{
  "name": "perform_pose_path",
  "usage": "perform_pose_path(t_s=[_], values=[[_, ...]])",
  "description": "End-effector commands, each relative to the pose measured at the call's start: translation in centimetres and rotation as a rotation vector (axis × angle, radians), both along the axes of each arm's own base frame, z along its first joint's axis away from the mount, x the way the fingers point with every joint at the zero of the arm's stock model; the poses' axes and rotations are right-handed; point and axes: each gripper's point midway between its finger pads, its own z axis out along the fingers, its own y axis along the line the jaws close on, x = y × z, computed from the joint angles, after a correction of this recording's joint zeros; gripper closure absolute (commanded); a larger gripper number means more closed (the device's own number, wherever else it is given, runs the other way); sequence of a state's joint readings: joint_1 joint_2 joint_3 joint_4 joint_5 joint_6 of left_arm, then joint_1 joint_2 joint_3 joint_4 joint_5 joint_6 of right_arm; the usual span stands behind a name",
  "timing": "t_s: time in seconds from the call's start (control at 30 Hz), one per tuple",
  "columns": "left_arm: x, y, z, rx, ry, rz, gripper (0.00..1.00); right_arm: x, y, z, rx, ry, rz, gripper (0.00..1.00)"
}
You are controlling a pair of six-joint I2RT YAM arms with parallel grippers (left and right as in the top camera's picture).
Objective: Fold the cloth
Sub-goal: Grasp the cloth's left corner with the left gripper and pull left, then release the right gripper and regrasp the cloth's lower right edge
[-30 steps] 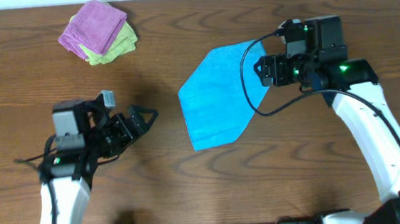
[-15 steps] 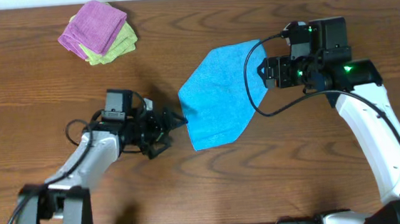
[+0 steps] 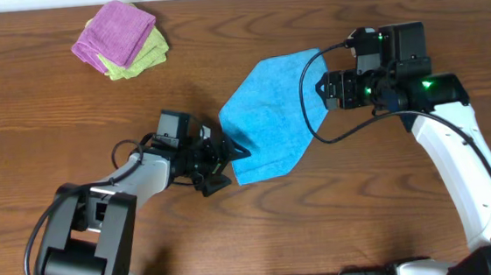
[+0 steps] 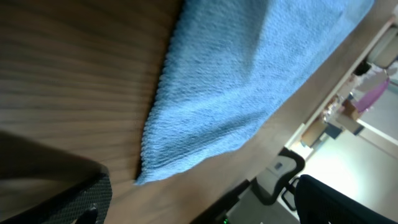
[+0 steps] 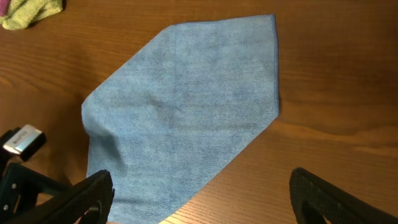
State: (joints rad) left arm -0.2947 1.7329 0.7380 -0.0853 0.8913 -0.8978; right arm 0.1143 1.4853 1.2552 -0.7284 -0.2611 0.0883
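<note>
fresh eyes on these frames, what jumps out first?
The sky-blue cloth lies flat and angular in the middle of the wooden table. The left gripper sits at its lower-left edge, fingers open, and the right gripper hovers open at its right corner. A purple cloth lies stacked on a yellow-green cloth at the far left.

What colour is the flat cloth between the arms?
The cloth is plain sky blue; right wrist view.
</note>
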Motion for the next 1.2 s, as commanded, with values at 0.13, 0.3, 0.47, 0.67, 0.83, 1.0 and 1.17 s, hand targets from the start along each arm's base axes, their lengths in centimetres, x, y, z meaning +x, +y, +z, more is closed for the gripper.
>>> perform_pose_path(t_s=[0.13, 0.3, 0.47, 0.67, 0.83, 1.0, 1.17], values=[[-0.2, -0.8, -2.3, 0.011, 0.09, 0.024, 0.04, 0.0, -0.4, 0.8, 0.009, -0.012, -0.019, 0.1], [-0.5, -2.2, -3.4, 0.005, 0.093, 0.001, 0.08, 0.0, -0.4, 0.8, 0.009, -0.012, -0.019, 0.1], [-0.8, -2.8, -4.2, 0.035, 0.073, -0.02, 0.73, 0.0, -0.4, 0.8, 0.009, -0.012, -0.019, 0.1], [1.2, -3.6, -1.9, -0.088, -0.028, -0.037, 0.94, -0.7, -0.6, 0.2, -0.006, 0.025, -0.025, 0.1], [7.2, -1.3, 4.0, -0.238, -0.206, 0.035, 0.94, -2.4, -1.5, -1.3, -0.06, 0.102, -0.031, 0.1], [13.9, 5.1, 10.4, -0.248, -0.409, 0.195, 0.94, -3.7, -1.6, -4.6, -0.069, 0.158, -0.021, 0.08], [14.6, 6.4, 10.3, -0.209, -0.424, 0.221, 0.94, -4.5, -0.1, -8.5, 0.014, 0.156, 0.027, 0.08]])
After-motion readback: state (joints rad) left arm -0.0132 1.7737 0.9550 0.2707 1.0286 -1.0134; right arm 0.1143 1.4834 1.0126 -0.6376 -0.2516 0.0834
